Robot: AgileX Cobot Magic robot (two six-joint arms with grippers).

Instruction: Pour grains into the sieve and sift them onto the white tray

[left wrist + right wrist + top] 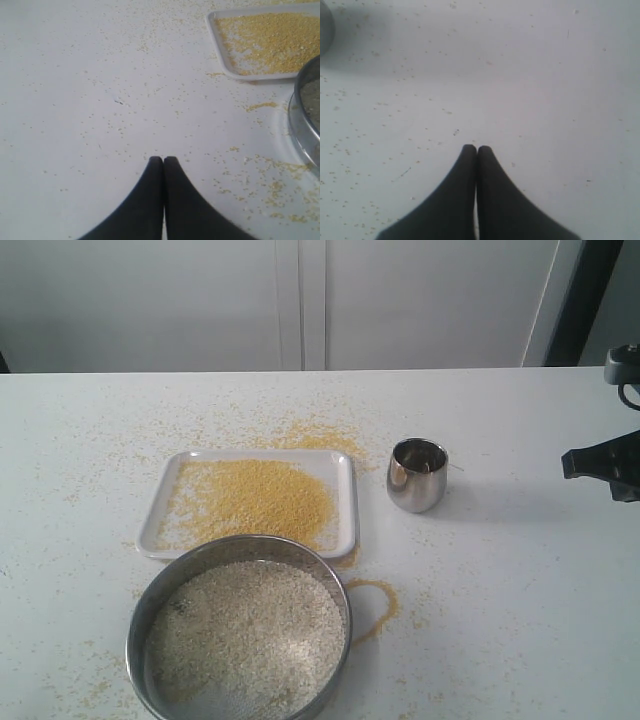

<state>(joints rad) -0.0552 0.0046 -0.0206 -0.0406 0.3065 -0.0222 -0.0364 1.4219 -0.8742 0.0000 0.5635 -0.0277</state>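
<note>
Now, left gripper (163, 159) and right gripper (477, 147) both pinched shut, empty. Rice-like grains (245, 635) fill the sieve (250, 540), perhaps overlapping the white tray (260, 454); nudge it, rice spills into yellow granules (255, 500).

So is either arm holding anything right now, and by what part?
Nothing is held. The left fingers and right fingers are pressed shut with nothing between; cup and sieve stand free.

Grains (250, 635) in sieve (137, 635), on white tray (348, 502)
</note>
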